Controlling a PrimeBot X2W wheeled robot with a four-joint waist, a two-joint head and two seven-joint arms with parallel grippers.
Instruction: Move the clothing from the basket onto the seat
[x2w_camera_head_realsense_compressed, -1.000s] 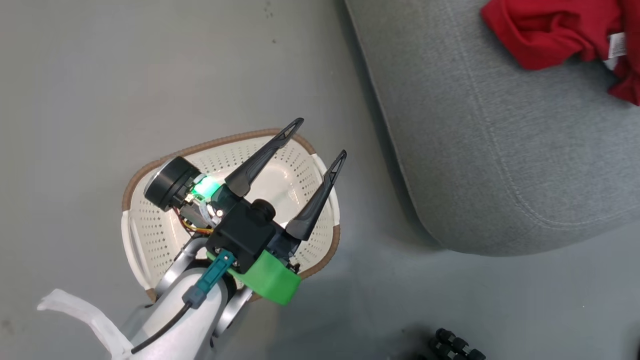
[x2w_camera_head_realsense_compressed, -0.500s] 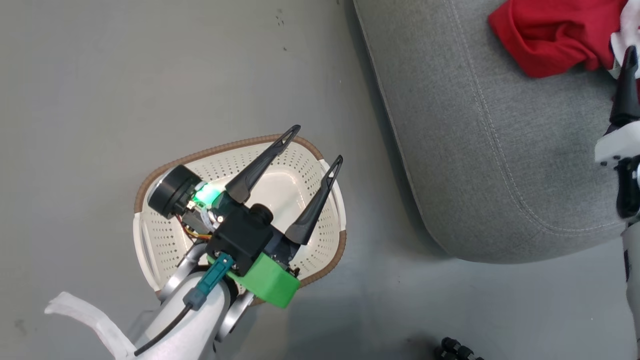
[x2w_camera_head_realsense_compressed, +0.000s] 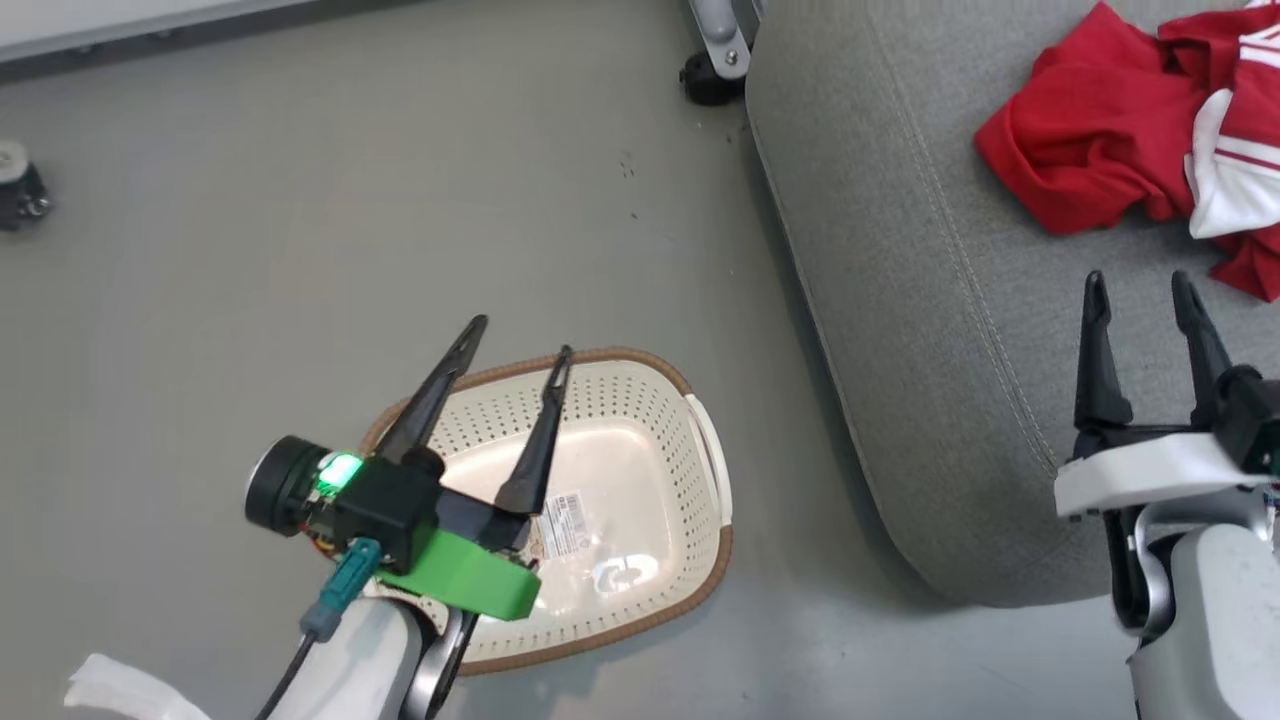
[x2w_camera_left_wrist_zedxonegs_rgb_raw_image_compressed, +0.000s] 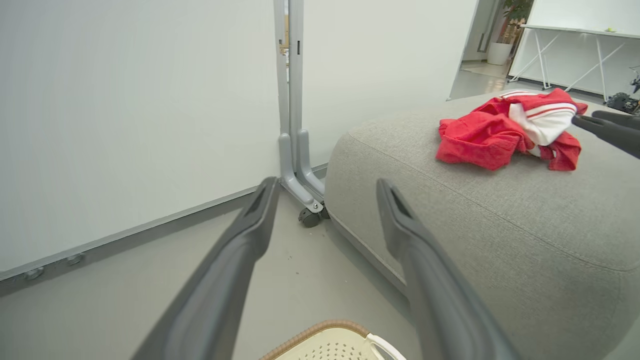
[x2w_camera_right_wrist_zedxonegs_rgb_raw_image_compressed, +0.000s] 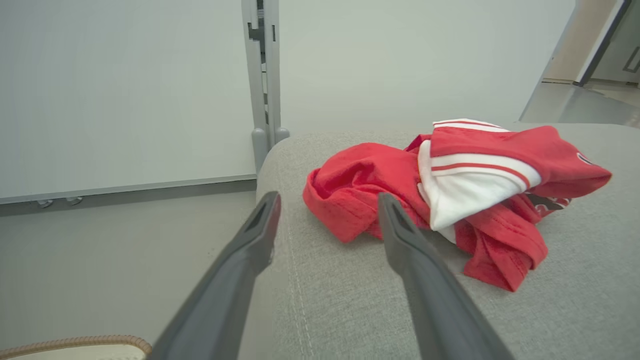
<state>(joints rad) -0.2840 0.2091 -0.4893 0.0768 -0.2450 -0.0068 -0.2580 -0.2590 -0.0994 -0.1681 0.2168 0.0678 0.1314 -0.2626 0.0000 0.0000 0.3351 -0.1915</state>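
Red clothing (x2w_camera_head_realsense_compressed: 1100, 170) lies in a crumpled heap on the light grey seat (x2w_camera_head_realsense_compressed: 930, 330), just ahead of my right claw (x2w_camera_head_realsense_compressed: 1138, 278) and a little to its right. A white panel with red stripes is folded over the top of the heap. The right claw hovers over the seat cushion with its two dark fingers spread apart and nothing between them. From the right wrist camera its right finger crosses in front of the near edge of the red fabric, and I cannot tell whether it touches.

My left claw (x2w_camera_head_realsense_compressed: 523, 335) is also spread wide and grips nothing. It hangs over the cream perforated basket (x2w_camera_head_realsense_compressed: 650, 420), which stands on the grey floor (x2w_camera_head_realsense_compressed: 300, 250) directly beneath it, just beside the seat's rounded corner. The basket's pale bottom shows, with a label sticker (x2w_camera_head_realsense_compressed: 568, 512) just right of the left claw's fingers.

From the left wrist camera the clothing sits well ahead of that claw and to its right. A grey post (x2w_camera_left_wrist_zedxonegs_rgb_raw_image_compressed: 292, 100) on a caster (x2w_camera_left_wrist_zedxonegs_rgb_raw_image_compressed: 309, 217) stands ahead between its fingers, against a white wall panel (x2w_camera_left_wrist_zedxonegs_rgb_raw_image_compressed: 125, 125).
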